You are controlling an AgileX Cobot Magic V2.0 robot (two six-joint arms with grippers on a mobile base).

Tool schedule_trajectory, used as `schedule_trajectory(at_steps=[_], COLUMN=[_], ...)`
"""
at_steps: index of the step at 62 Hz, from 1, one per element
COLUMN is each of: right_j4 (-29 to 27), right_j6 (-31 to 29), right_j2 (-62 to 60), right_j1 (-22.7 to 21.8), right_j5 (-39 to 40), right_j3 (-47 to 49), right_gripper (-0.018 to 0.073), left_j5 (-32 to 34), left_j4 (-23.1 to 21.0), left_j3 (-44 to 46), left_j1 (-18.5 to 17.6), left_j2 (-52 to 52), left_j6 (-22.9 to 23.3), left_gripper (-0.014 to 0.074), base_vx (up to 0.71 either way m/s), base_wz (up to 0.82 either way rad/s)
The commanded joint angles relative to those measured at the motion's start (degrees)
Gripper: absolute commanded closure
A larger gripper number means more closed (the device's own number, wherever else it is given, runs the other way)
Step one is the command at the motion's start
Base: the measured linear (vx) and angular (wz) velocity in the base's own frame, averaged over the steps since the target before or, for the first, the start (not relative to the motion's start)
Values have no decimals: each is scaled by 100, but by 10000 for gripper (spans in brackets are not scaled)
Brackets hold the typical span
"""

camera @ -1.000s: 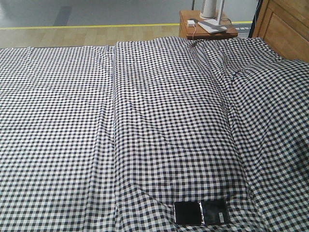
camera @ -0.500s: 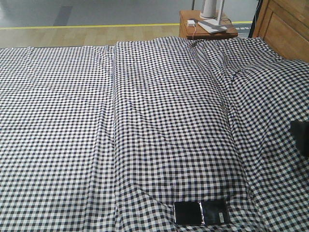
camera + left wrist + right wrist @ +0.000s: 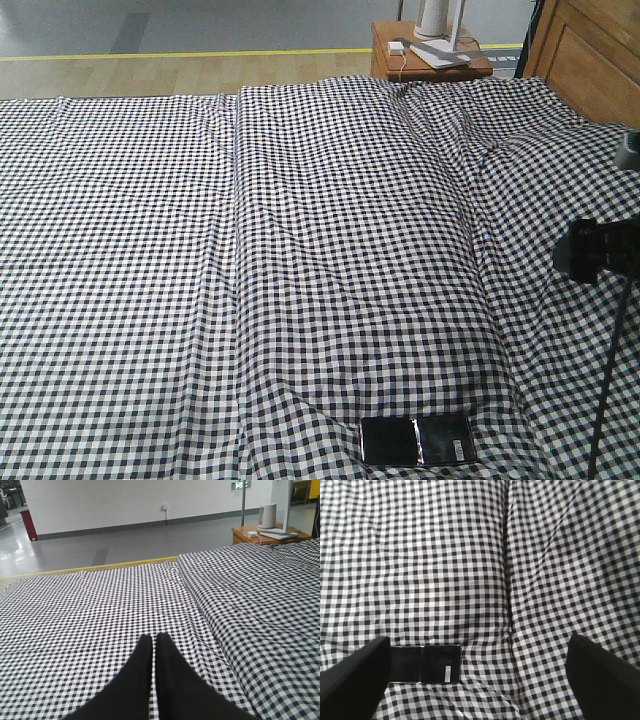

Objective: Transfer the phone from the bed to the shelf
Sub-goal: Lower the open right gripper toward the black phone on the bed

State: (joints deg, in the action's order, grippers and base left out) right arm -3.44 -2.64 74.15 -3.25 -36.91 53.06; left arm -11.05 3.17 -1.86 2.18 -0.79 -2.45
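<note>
Bedding covers nearly the whole scene: the bed (image 3: 300, 250) carries a black-and-white checked sheet, creased in long folds running from the near edge toward the far edge, with a raised fold right of centre. A light wooden panel (image 3: 590, 60) of its frame shows at the far right corner. Beyond the far edge lie a wood-tone floor strip, a yellow line (image 3: 180, 54) and grey flooring.

Just past the far right corner stands a small reddish-brown nightstand (image 3: 385, 55), bearing a white cylindrical appliance (image 3: 435, 15), a flat white item (image 3: 440, 52) and a small white adapter (image 3: 397, 46) with a cord.

The phone (image 3: 417, 440) lies flat at the near edge of the bed, right of centre, its centre crease and small white sticker (image 3: 448, 668) visible. Nothing rests on it or beside it; open sheet surrounds it on the left, right and far sides.

The right gripper (image 3: 475, 680) hangs above the sheet with jaws spread wide, one finger overlapping the phone's left end in the wrist view, contact not determinable. Its arm (image 3: 600, 250) enters over the right edge. The left gripper (image 3: 154, 647) is over the sheet with fingertips pressed together, holding nothing.
</note>
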Motion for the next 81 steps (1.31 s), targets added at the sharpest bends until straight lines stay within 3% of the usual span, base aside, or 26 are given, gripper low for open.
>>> schedule_trajectory(at_steps=[1, 6, 18, 28, 34, 59, 81], right_j4=[-175, -711, -2688, -4145, -4762, -6041, -6091], right_j6=[-99, -539, -2753, -4510, -5165, -6906, -7035], right_j2=[249, 570, 1489, 2311, 2847, 5208, 6874], right_j1=[-150, -485, -1591, -2013, -2082, -2077, -2077], right_j5=[154, 39, -392, -645, -805, -1655, -2685], right_j3=[392, 543, 721, 721, 721, 771, 1884], right_gripper=[-93, -92, -81, -72, -69, -57, -40], left_j5=[405, 405, 405, 405, 405, 405, 405], left_j4=[-26, -26, -26, -26, -26, -26, -26], left_j3=[146, 146, 146, 146, 146, 146, 146], left_j1=[-2, -2, -2, -2, -2, -2, -2], left_j2=[-66, -66, -66, -66, -66, -66, -66], left_j6=[22, 22, 22, 22, 22, 22, 22], left_gripper=[596, 596, 596, 596, 596, 596, 596], base_vx=[0, 0, 0, 0, 0, 0, 0], base_wz=[0, 0, 0, 0, 0, 0, 0])
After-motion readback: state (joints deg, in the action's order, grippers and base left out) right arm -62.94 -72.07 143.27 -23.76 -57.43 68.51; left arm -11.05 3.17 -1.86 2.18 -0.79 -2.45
